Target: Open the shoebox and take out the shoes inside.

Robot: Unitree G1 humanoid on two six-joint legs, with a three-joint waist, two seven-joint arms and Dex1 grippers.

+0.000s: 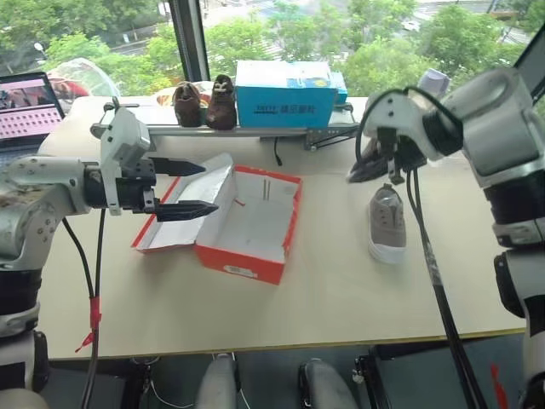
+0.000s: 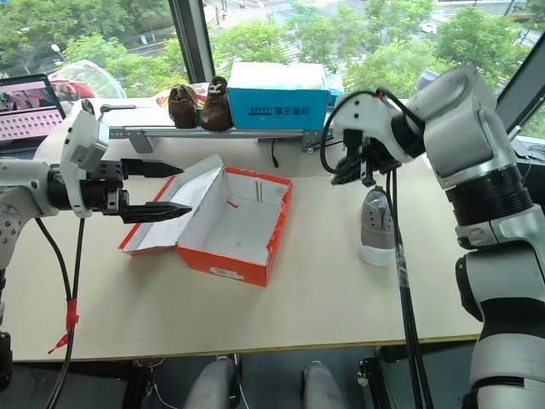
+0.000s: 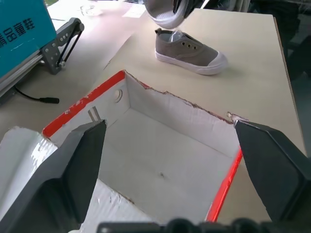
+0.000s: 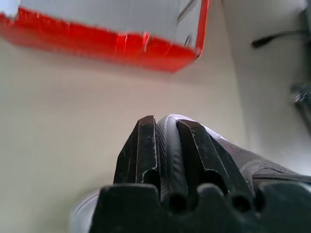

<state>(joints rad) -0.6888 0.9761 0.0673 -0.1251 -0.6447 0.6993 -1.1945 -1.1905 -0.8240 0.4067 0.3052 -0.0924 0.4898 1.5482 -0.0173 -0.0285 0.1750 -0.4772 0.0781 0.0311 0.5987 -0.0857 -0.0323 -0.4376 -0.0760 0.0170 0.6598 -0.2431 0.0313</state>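
Observation:
The red shoebox (image 1: 238, 262) lies open in the middle of the table. Its white inside holds nothing, and its lid (image 1: 174, 234) is folded out to the left. My left gripper (image 1: 209, 187) hovers open over the lid and the box's left end. One light grey shoe (image 1: 387, 223) with a white sole rests on the table right of the box. Just above it, my right gripper (image 1: 381, 166) is shut on the second shoe (image 1: 364, 169) and holds it in the air. The right wrist view shows the fingers (image 4: 146, 145) pinching that shoe's (image 4: 257, 167) edge.
A blue box (image 1: 285, 94) and a dark brown pair of shoes (image 1: 204, 104) stand on a metal rail (image 1: 255, 130) at the table's far edge. A laptop (image 1: 30, 106) sits at the far left. A black cable (image 1: 277, 153) lies behind the shoebox.

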